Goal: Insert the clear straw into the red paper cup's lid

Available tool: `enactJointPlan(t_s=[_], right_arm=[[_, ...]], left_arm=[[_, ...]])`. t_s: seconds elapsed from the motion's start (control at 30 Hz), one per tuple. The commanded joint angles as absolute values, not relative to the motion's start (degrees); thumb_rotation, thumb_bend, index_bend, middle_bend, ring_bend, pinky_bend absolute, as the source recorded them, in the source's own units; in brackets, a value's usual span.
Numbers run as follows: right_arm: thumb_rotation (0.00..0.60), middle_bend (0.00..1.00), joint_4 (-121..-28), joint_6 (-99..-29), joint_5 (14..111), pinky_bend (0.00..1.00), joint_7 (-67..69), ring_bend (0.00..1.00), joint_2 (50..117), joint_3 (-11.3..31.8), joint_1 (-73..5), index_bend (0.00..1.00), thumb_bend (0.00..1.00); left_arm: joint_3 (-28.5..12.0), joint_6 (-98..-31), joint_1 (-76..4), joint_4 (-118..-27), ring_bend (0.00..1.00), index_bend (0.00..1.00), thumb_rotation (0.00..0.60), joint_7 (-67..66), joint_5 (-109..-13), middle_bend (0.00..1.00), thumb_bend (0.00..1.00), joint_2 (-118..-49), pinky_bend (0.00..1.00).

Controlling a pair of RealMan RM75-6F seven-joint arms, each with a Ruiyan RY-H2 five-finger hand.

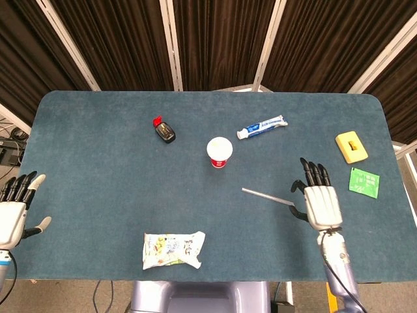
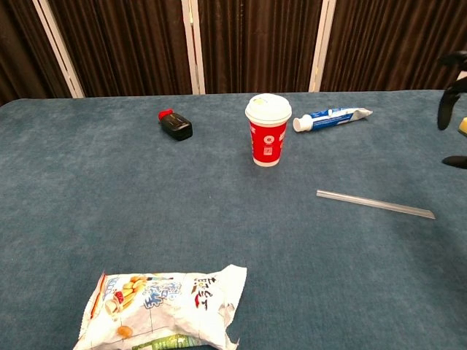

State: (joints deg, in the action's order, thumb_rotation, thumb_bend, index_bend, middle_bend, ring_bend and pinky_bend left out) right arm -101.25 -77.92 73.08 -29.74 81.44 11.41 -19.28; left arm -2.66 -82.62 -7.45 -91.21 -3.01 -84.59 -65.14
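Note:
The red paper cup [image 1: 219, 152] [image 2: 268, 131] with its white lid stands upright near the table's middle. The clear straw [image 1: 268, 196] [image 2: 375, 203] lies flat on the blue cloth, to the right of the cup and nearer me. My right hand [image 1: 317, 198] hovers open just past the straw's right end, fingers spread and pointing away from me; only its dark fingertips [image 2: 446, 109] show at the right edge of the chest view. My left hand [image 1: 14, 208] hovers open at the table's left front edge, holding nothing.
A small dark bottle with a red cap [image 1: 163, 130] lies left of the cup. A toothpaste tube [image 1: 262, 126] lies behind it to the right. A snack bag [image 1: 173, 250] sits at the front edge. A yellow block [image 1: 351, 146] and green packet [image 1: 363, 181] lie far right.

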Motion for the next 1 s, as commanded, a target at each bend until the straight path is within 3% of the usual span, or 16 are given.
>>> enactJointPlan(t_s=[0.03,0.6,1.0], right_arm=[[0.6,0.0,-98.36,-76.43,69.84,0.0,-32.5,0.0,85.21,12.74,-21.45,0.55,0.17],[0.6,0.0,-85.85,-72.65,54.45,0.0,-41.87,0.0,100.45,15.24,-27.99,0.56,0.22],[0.6,0.0,-82.75,-71.88,51.04,0.0,-42.11,0.0,103.17,15.18,-29.13,0.56,0.35]], left_arm=[[-2.65,-82.54,-7.49,-91.18,0.0,0.08,0.6,-2.88,-84.61,0.0,0.25,-65.13,0.0],[-2.57,-82.0,-7.75,-91.06,0.0,0.08,0.6,-1.87,-84.66,0.0,0.25,-64.9,0.0],[-2.5,-81.94,-7.79,-91.03,0.0,0.08,0.6,-1.52,-84.74,0.0,0.25,-64.83,0.0]])
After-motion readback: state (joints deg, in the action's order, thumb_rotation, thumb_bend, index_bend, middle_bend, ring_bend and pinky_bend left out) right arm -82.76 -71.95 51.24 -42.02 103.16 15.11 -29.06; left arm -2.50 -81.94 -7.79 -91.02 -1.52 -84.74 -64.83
